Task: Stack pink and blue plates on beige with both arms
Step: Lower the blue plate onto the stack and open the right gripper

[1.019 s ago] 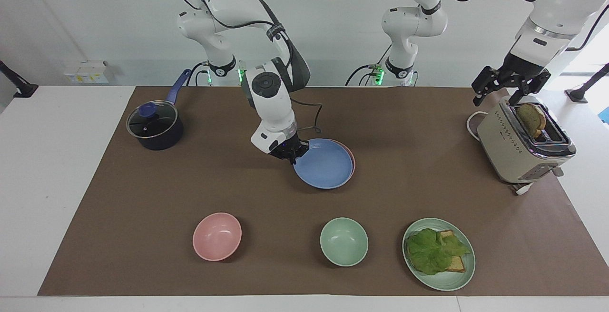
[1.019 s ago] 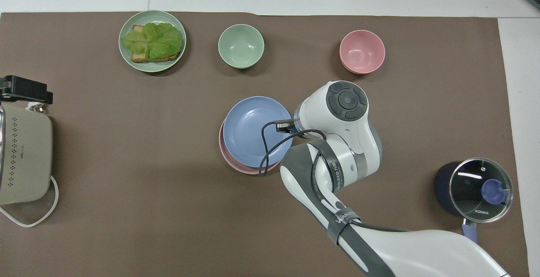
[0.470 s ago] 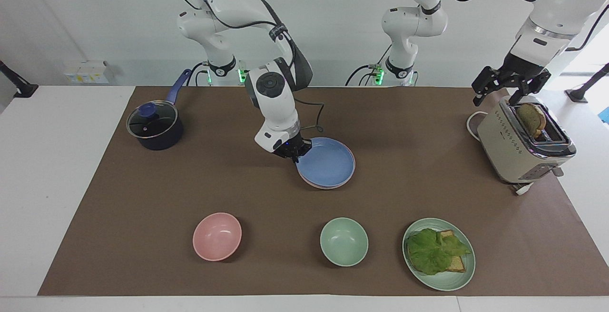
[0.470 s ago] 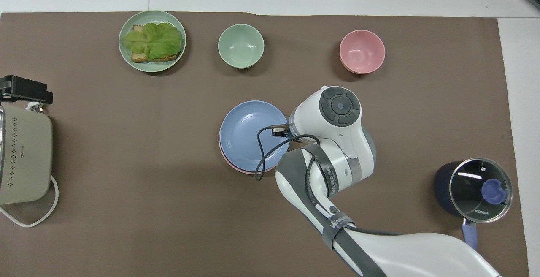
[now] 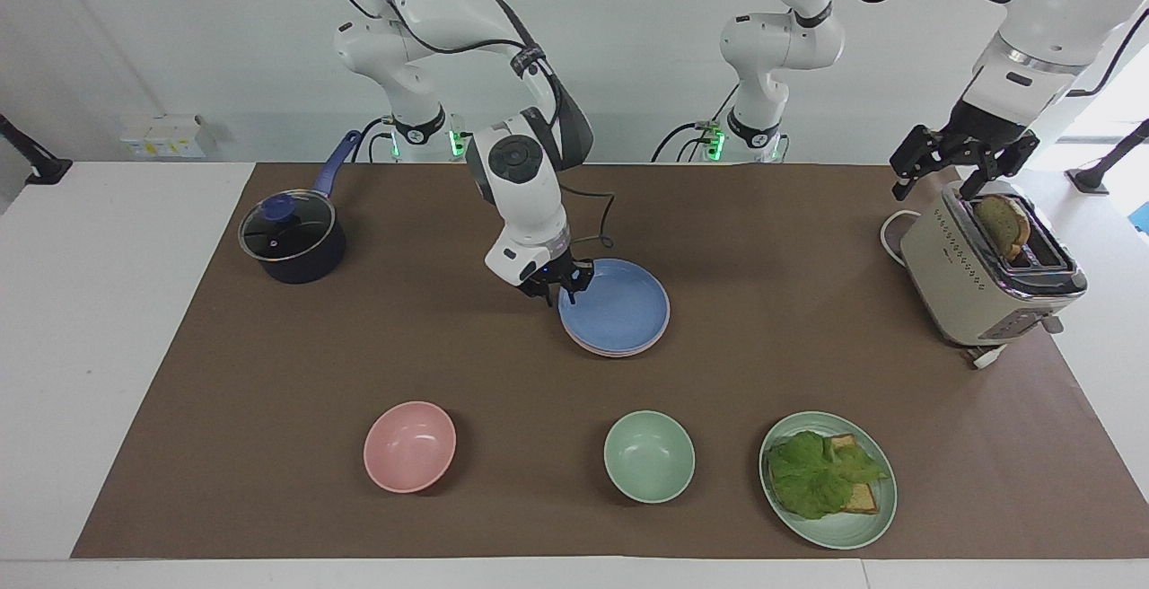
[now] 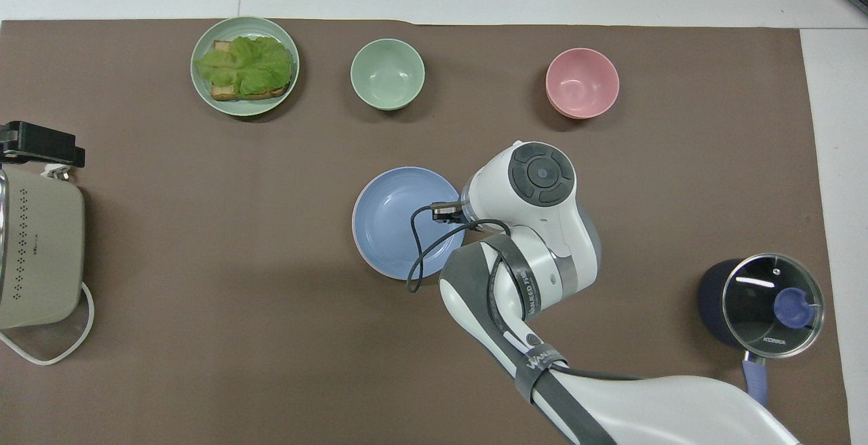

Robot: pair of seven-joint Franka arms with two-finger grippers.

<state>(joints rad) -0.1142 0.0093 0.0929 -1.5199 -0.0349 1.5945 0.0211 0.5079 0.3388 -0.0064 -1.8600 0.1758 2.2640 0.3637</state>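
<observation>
The blue plate (image 5: 619,311) (image 6: 393,224) lies flat on the pink plate (image 5: 621,353) (image 6: 354,225), of which only a thin rim shows, in the middle of the brown mat. The beige plate is hidden; nothing of it shows under the stack. My right gripper (image 5: 563,285) sits low at the blue plate's rim on the side toward the right arm's end, fingers parted, holding nothing. The overhead view hides it under the arm's wrist. My left gripper (image 5: 962,161) (image 6: 41,146) waits open above the toaster.
A beige toaster (image 5: 987,276) with a bread slice (image 5: 1001,223) stands at the left arm's end. A lidded dark pot (image 5: 292,239) is at the right arm's end. Farthest from the robots are a pink bowl (image 5: 409,445), a green bowl (image 5: 648,456) and a green plate (image 5: 844,540) with lettuce toast.
The right gripper lowered the tilted blue plate until it lies flat and centred on the pink plate, then its fingers parted off the rim. The left arm has not moved.
</observation>
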